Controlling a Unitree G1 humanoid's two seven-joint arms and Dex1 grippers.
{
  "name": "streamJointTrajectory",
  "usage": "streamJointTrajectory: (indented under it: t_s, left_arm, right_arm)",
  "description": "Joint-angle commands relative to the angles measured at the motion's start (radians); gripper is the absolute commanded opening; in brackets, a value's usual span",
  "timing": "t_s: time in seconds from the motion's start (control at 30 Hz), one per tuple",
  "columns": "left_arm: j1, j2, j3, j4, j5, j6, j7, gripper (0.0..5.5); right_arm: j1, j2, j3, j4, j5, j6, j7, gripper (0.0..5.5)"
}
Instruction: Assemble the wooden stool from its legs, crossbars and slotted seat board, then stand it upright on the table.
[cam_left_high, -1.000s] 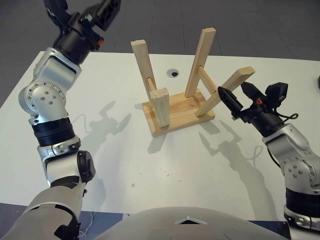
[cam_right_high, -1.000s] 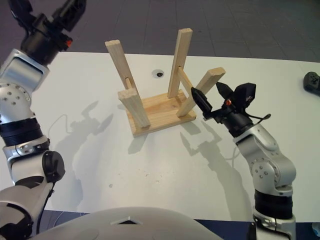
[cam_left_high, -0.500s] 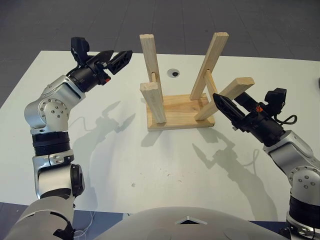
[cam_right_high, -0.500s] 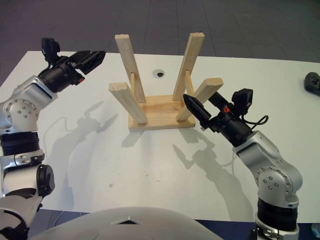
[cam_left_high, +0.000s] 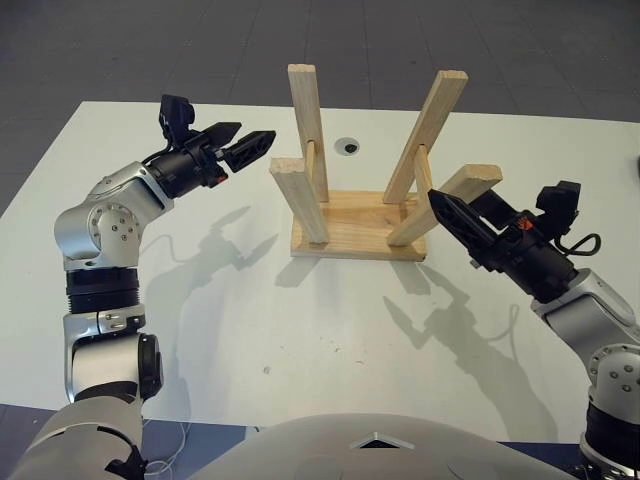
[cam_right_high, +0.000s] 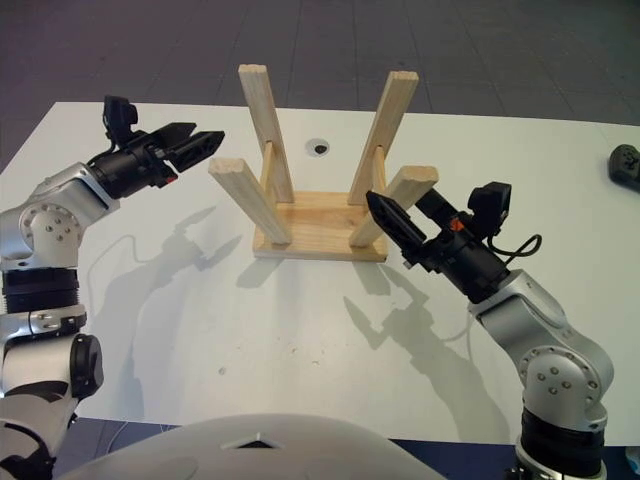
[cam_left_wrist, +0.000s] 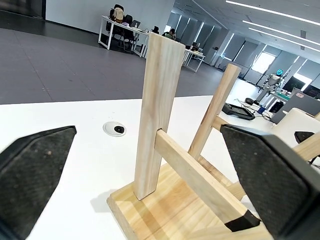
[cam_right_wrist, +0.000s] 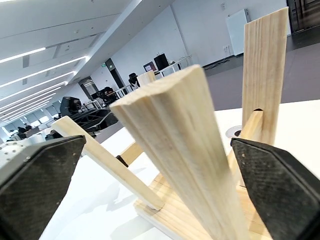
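With the pale wooden stool (cam_left_high: 322, 190) already put together, it sits upside down near the middle of the white table (cam_left_high: 300, 330): the flat rectangular seat board (cam_left_high: 360, 228) lies on the tabletop and all four square-section legs point up, splaying outward. A thin wooden crossbar (cam_left_wrist: 195, 175) joins the two legs on the robot's left, and another shows between the right pair. The left gripper (cam_left_high: 255, 133) hangs above the table just left of the near-left leg (cam_left_high: 300, 200), level with its top end; its two black fingers are spread wide, they hold nothing, and there is a gap between them and the wood. The right gripper (cam_right_high: 398, 203) is at the near-right leg (cam_left_high: 445, 205), fingers wide apart, one pad (cam_right_wrist: 40, 175) on each side of the leg's upper end. It is not closed on the leg; whether either pad touches the wood I cannot tell. A small round cable hole (cam_left_high: 348, 146) sits in the tabletop behind the stool. A dark object (cam_right_high: 625, 160) lies at the table's far right edge, too cut off to identify.
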Motion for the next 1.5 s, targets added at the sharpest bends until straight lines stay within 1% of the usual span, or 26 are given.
streamJointTrajectory:
  t_s: [0.03, 0.13, 0.2, 0.27, 0.37, 0.47, 0.53, 0.63, 0.73, 0.87, 1.0, 1.1, 1.27, 1.37, 1.5]
  left_arm:
    - [0.056, 0.106, -0.086, -0.009, 0.026, 0.010, -0.213, 5.37]
    - [0.073, 0.193, -0.164, 0.073, 0.081, -0.034, -0.407, 5.37]
    - [0.050, 0.228, -0.195, 0.137, 0.122, -0.073, -0.495, 5.37]
    - [0.009, 0.226, -0.229, 0.197, 0.168, -0.114, -0.544, 5.37]
    - [-0.044, 0.164, -0.265, 0.213, 0.184, -0.129, -0.581, 5.37]
    - [-0.064, 0.098, -0.325, 0.187, 0.197, -0.131, -0.615, 5.37]
    - [-0.075, 0.073, -0.364, 0.207, 0.224, -0.148, -0.640, 5.37]
    - [-0.088, 0.051, -0.407, 0.257, 0.278, -0.194, -0.659, 5.37]
    - [-0.113, 0.003, -0.418, 0.327, 0.323, -0.253, -0.638, 5.37]
    - [-0.141, -0.051, -0.426, 0.416, 0.371, -0.317, -0.621, 5.37]
    - [-0.169, -0.082, -0.426, 0.491, 0.413, -0.363, -0.621, 5.37]
    - [-0.190, -0.094, -0.424, 0.554, 0.443, -0.398, -0.621, 5.40]
    - [-0.217, -0.120, -0.415, 0.646, 0.483, -0.447, -0.611, 4.58]
    - [-0.227, -0.133, -0.408, 0.672, 0.495, -0.463, -0.607, 4.18]
    - [-0.234, -0.142, -0.406, 0.692, 0.507, -0.476, -0.614, 3.51]
  right_arm:
    - [0.037, -0.056, -0.095, 0.053, 0.075, 0.021, 0.072, 5.40]
    - [0.068, -0.129, -0.156, 0.119, 0.202, 0.096, 0.204, 5.40]
    - [0.069, -0.188, -0.164, 0.165, 0.192, 0.130, 0.275, 5.40]
    - [0.048, -0.228, -0.154, 0.209, 0.154, 0.145, 0.321, 5.40]
    - [0.003, -0.271, -0.081, 0.286, 0.037, 0.135, 0.396, 5.40]
    - [-0.021, -0.325, 0.045, 0.369, -0.157, 0.075, 0.533, 5.40]
    - [-0.043, -0.336, 0.096, 0.425, -0.248, 0.033, 0.595, 5.40]
    - [-0.102, -0.327, 0.156, 0.496, -0.346, -0.016, 0.662, 5.40]
    - [-0.169, -0.284, 0.211, 0.556, -0.434, -0.077, 0.685, 5.40]
    - [-0.254, -0.207, 0.249, 0.616, -0.507, -0.139, 0.674, 5.40]
    - [-0.301, -0.170, 0.270, 0.634, -0.538, -0.145, 0.688, 5.40]
    - [-0.324, -0.146, 0.287, 0.644, -0.550, -0.136, 0.697, 4.91]
    - [-0.343, -0.119, 0.327, 0.681, -0.593, -0.145, 0.724, 4.09]
    - [-0.344, -0.110, 0.341, 0.691, -0.612, -0.145, 0.739, 3.71]
    - [-0.338, -0.102, 0.339, 0.688, -0.622, -0.141, 0.742, 3.07]
